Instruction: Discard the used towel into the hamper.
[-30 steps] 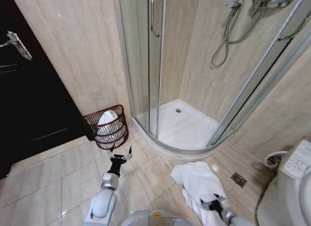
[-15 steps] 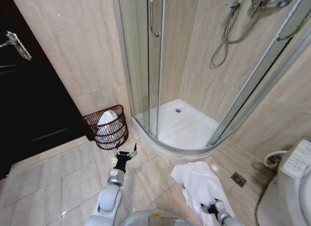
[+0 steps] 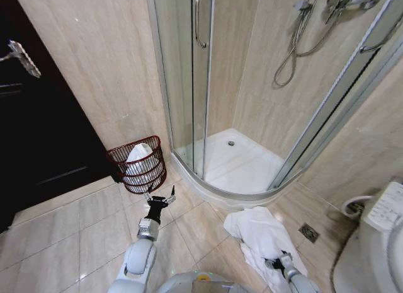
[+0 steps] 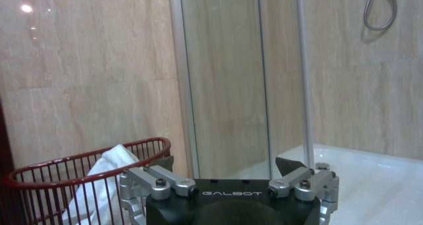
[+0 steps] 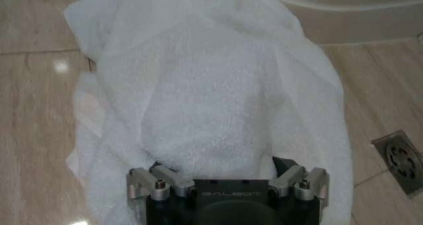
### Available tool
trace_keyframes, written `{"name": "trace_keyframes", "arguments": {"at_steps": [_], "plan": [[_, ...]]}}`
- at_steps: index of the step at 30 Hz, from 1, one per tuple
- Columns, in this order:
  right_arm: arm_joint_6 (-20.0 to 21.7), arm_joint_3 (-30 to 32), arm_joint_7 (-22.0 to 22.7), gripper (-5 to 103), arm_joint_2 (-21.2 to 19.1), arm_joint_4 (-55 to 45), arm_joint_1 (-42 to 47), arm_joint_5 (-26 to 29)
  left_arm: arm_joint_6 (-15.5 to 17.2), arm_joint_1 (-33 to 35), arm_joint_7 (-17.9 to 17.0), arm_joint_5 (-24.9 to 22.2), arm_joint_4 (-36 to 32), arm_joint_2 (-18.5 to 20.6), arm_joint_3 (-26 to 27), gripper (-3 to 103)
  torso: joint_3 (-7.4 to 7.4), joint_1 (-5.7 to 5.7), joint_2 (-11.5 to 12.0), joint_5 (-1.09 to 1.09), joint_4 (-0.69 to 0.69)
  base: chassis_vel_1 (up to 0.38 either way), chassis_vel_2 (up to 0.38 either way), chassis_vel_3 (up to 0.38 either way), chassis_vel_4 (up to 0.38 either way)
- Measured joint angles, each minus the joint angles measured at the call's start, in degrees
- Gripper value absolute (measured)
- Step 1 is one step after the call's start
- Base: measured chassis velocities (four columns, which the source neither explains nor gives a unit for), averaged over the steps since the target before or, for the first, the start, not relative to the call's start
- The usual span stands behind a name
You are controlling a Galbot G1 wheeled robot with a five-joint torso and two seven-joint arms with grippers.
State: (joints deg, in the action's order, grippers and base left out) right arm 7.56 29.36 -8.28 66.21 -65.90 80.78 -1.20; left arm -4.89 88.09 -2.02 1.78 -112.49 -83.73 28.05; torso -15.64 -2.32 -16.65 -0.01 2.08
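The used towel (image 3: 259,233) lies crumpled and white on the tiled floor in front of the shower. My right gripper (image 3: 278,263) is down on its near edge, open, with the cloth (image 5: 211,96) bulging between the spread fingers (image 5: 284,162). The hamper (image 3: 153,169), a dark red wire basket, stands against the wall left of the shower with a white cloth (image 3: 138,155) in it. My left gripper (image 3: 158,196) hovers open just in front of it, holding nothing. In the left wrist view the hamper (image 4: 39,180) is close ahead, beside the open left gripper (image 4: 225,165).
The curved glass shower enclosure (image 3: 189,85) and its raised white tray (image 3: 242,170) stand behind the towel. A floor drain (image 3: 308,232) and a toilet (image 3: 381,242) are on the right. A dark door (image 3: 38,116) is left of the hamper.
The left gripper has drifted a little up and right, staying open near the hamper. The right gripper has moved down onto the towel, whose near edge has bunched slightly.
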Motion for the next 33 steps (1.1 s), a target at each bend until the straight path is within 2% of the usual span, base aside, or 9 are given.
{"name": "trace_keyframes", "arguments": {"at_steps": [1,8,18,22,23,26,27,31,33], "plan": [[-0.9,0.2,-0.3,89,0.2,0.9,-0.5,0.7,0.0,-0.1,0.0,0.0,0.2,-0.1,-0.1,100,0.0,0.0,0.0,0.0,-0.01,0.0,0.0,0.0,0.0],[-5.2,1.1,0.6,74,1.5,4.9,-2.8,3.2,-0.2,-1.6,-0.7,0.0,1.8,-0.3,-0.8,100,0.0,0.0,0.0,0.01,0.0,0.0,0.0,0.0,0.0],[-12.5,2.6,6.7,47,4.6,13.5,-8.1,5.4,-1.5,-6.0,-2.2,-1.2,5.1,-0.1,-3.3,100,0.0,0.0,0.0,0.01,0.0,0.0,0.0,0.0,0.0],[-19.8,2.9,15.9,35,6.9,14.6,-9.0,5.6,-1.4,-6.0,-1.6,-2.0,4.5,0.3,-3.6,100,-0.01,0.0,0.0,0.05,0.0,0.0,0.0,0.0,0.0],[-19.8,2.9,15.9,35,6.9,14.6,-9.0,5.6,-1.4,-6.0,-1.6,-2.0,4.5,0.3,-3.6,100,-0.01,0.0,0.0,0.05,0.0,0.0,0.0,0.0,0.0],[-29.9,2.8,24.4,26,8.2,15.5,-9.6,4.0,-1.2,-5.6,-1.4,-2.5,3.5,0.6,-4.0,100,-0.01,0.0,0.0,0.02,0.0,0.0,0.0,0.0,0.0],[-29.9,2.8,24.4,26,8.2,15.5,-9.6,4.0,-1.2,-5.6,-1.4,-2.5,3.5,0.6,-4.0,100,-0.01,0.0,0.0,0.02,0.0,0.0,0.0,0.0,0.0],[-42.4,3.0,28.5,20,7.5,17.2,-10.5,2.7,-1.2,-5.0,-1.2,-2.5,2.1,0.6,-4.6,100,0.0,0.0,0.0,0.02,0.02,0.0,0.0,0.0,0.0],[-44.0,3.4,29.0,20,7.1,16.6,-10.3,2.8,-1.2,-4.8,-1.2,-2.4,1.7,0.6,-4.8,100,0.0,0.0,0.0,0.02,0.01,0.0,0.0,0.0,0.0]]}}
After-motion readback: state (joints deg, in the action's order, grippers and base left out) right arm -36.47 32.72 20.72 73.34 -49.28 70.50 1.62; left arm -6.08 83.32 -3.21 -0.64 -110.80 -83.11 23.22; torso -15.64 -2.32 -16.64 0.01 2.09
